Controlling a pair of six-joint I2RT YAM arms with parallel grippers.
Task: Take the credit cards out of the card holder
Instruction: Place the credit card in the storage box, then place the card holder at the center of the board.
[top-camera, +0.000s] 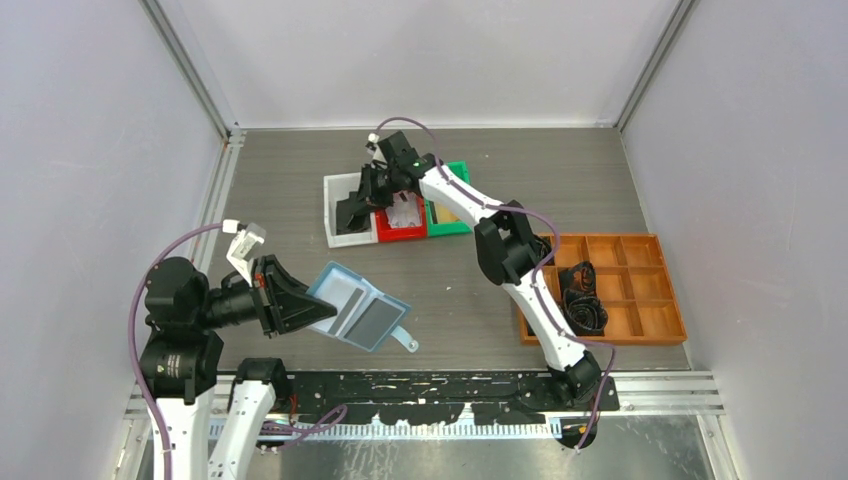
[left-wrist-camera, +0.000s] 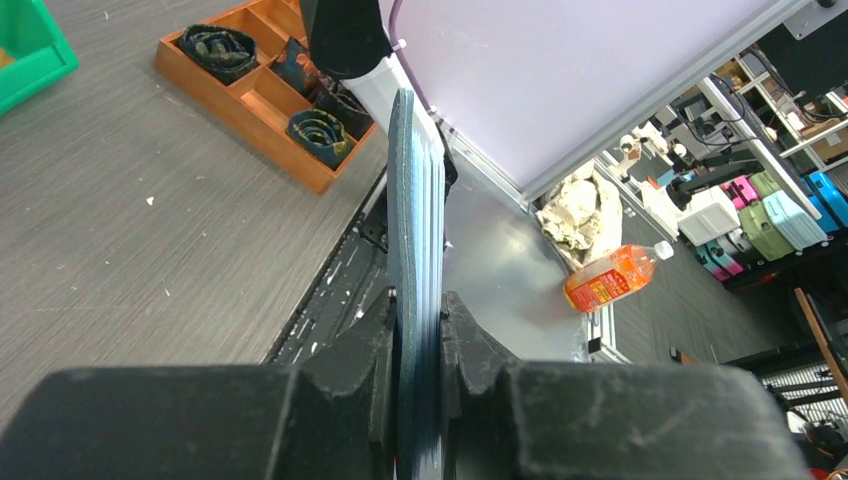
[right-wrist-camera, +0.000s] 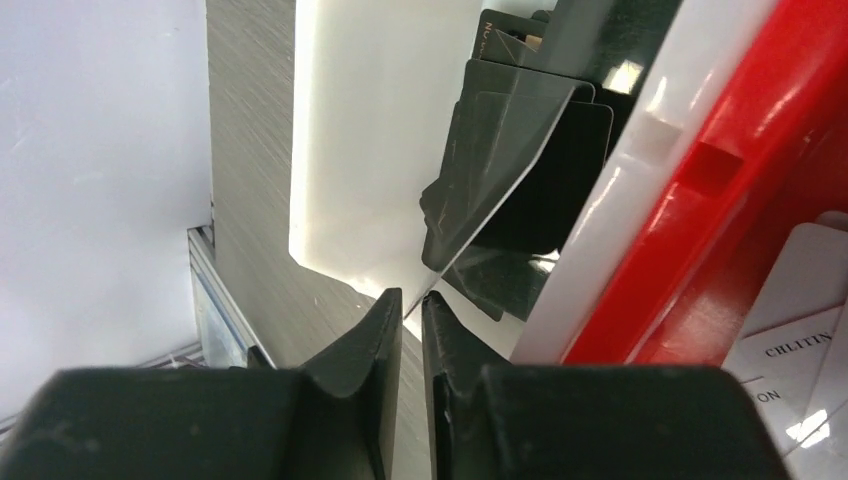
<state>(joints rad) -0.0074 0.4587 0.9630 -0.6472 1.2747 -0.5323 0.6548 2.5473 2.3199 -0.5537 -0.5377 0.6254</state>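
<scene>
Open card holder (top-camera: 355, 315) aloft at near-left, well apart from right pincer (right-wrist-camera: 411, 298) at the far bins.
Clamped by one edge in left pincer (left-wrist-camera: 415, 310), clear of the desk (top-camera: 450, 290) – long axis running out from the fingertips toward the right arm's base, inside face up. Right pincer barely parted, a thin dark card's end still between the tips, just above credit cards (right-wrist-camera: 500, 150) leaning in white bin (right-wrist-camera: 370, 150) – probably a long swing to near-left for any further pull.

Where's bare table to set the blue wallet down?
Widest: grey tabletop between the blue folding card holder, the orange wooden compartment tray and the row of white plastic bin, red plastic bin and green plastic bin. Also the strip left of the white bin. Crowded: at the bins, under the right arm's pincer.
</scene>
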